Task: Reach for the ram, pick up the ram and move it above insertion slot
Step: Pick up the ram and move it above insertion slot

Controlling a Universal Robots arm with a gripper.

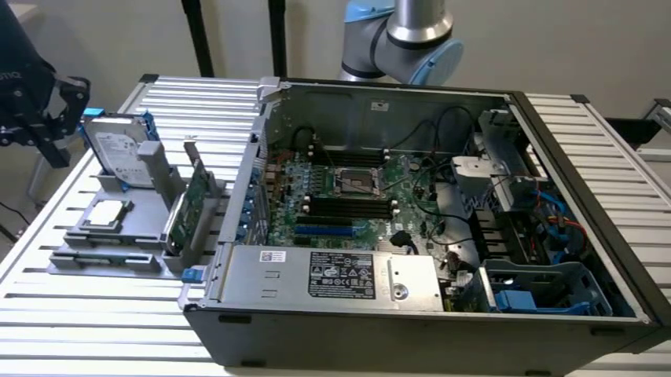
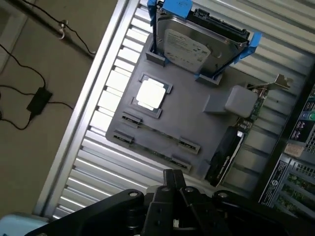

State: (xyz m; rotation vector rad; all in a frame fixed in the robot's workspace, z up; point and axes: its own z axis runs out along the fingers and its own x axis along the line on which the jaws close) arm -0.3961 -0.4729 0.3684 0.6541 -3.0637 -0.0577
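One ram (image 2: 151, 151) lies on the grey tray (image 2: 197, 129), clear of the empty, pressed-together claw (image 2: 173, 177).

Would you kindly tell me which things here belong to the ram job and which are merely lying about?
Job: ram, shut tool, black memory slots.
Lying about: hard drive, processor chip, expansion card.

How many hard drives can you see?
1. The hard drive stands on edge in the gray tray, at the exterior view's left of the open case. Others may sit hidden inside it.
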